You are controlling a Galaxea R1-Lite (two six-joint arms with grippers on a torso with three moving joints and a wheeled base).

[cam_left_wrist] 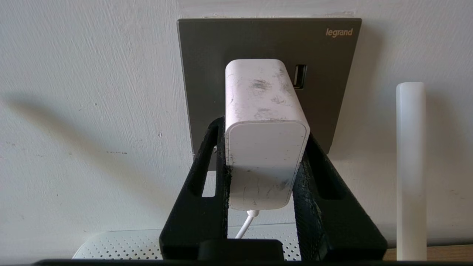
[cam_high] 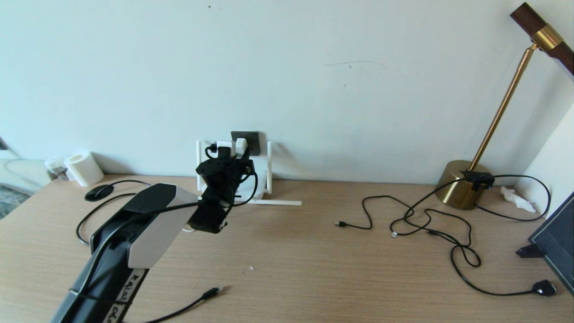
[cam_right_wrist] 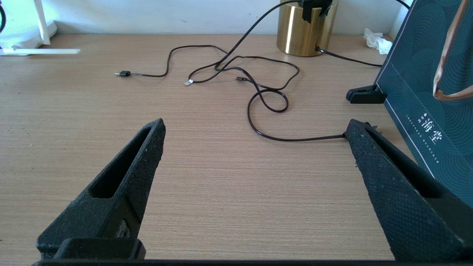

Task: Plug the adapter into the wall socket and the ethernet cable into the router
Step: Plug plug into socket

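Adapter, judged light, rigid and smooth-sided, is clamped across its flat flanks by the left gripper against the far wall socket, while the right gripper is parked agape.

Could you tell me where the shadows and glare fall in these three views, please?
Left wrist view: a soft grey shadow streaks the wall left of the wall socket, and the adapter in the left pincer is shaded on its lower front. Head view: the brass lamp carries bright highlights. Right wrist view: the open right pincer hangs over the evenly lit table, with only faint shadows.
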